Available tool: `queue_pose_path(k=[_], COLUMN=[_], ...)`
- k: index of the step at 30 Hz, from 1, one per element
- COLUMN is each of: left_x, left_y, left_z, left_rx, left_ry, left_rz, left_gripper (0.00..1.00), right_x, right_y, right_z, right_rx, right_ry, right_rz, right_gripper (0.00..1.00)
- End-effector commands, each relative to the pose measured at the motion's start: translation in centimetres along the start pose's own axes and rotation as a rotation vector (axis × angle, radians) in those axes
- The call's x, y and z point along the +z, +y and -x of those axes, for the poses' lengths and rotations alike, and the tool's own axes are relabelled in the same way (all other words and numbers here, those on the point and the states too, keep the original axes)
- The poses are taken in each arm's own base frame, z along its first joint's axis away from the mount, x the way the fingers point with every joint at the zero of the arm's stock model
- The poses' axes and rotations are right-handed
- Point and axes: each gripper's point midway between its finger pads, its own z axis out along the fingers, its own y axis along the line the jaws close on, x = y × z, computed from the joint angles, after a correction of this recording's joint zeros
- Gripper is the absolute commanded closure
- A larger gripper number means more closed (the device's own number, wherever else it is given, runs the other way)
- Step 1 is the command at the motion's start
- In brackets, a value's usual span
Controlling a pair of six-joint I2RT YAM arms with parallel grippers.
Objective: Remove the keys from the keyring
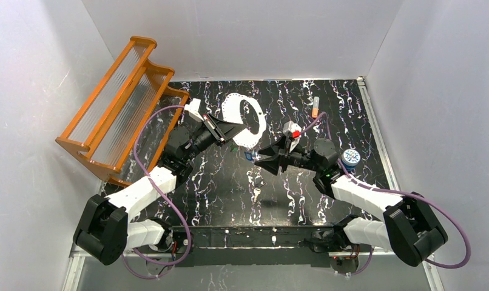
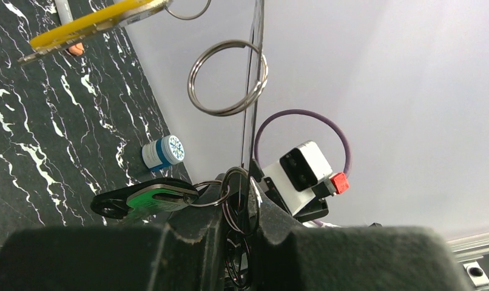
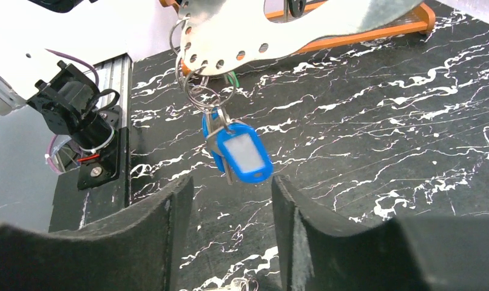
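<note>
My right gripper (image 3: 230,194) sits nearest, low over the black marbled table (image 1: 242,194) and pointing left. Its jaws stand apart with nothing between them. Just beyond its fingertips hangs the blue key (image 3: 242,151). Its plastic head has a label window that shows plain white, and a silver blade hangs behind it. It dangles clear of the table from small split rings threaded through holes along the lower edge of the keyring (image 3: 230,30).

My left gripper (image 2: 239,212) reaches in from the left and is clenched on the keyring. From my left wrist the loop shows edge-on, as a thin line rising from between my pads. The keyring hangs in the air near the middle of the table, slightly to the far side, and the keys are on it. The green key (image 2: 157,197) sticks out to the left, level with my fingertips, on a ring beside the loop. Higher on the loop are a bare split ring (image 2: 227,77) and then the yellow key (image 2: 90,21), seen nearly edge-on. I can read no writing on either head.

Farther right, a round jar (image 1: 350,157) with a blue-and-white patterned top rests on the table near the right wall. A small orange-and-white tube (image 1: 315,107) lies toward the far edge. An orange rack (image 1: 118,103) with clear ribbed panels leans at the far left.
</note>
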Motion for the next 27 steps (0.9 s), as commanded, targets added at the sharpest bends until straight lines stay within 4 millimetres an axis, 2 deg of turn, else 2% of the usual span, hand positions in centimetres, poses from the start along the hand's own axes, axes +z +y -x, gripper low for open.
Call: queue_pose_path(k=[1,6,12,20,24,27], left_x=[0.1,0.1,0.0,0.1,0.0,0.0], left_y=[-4.2,-4.3,-4.4,-4.4,-4.6,-4.6], left_z=[1.5,1.5,1.6,1.6,1.6,1.6], left_rx=[0.040,0.034,0.032,0.029,0.030,0.029], left_ry=[-0.034,-0.037,-0.040,-0.039,-0.038,-0.037], left_rz=[-0.115,-0.115,-0.116,-0.117,-0.120,-0.121], left_gripper=[1.00,1.00,1.00,1.00,1.00,1.00], right_x=[0.1,0.8,1.3,1.7,1.4,1.3], right_y=[0.5,0.3,0.0,-0.3,-1.0,-1.2], right_z=[2.0,2.7,3.8,3.5,3.5,3.5], right_rx=[-0.066,-0.096,-0.138,-0.141,-0.140,-0.144], right_ry=[-0.069,-0.108,-0.169,-0.184,-0.196,-0.197], right_rz=[0.005,-0.047,-0.136,-0.174,-0.218,-0.232], right_gripper=[0.39,0.36,0.39,0.37,0.41,0.50])
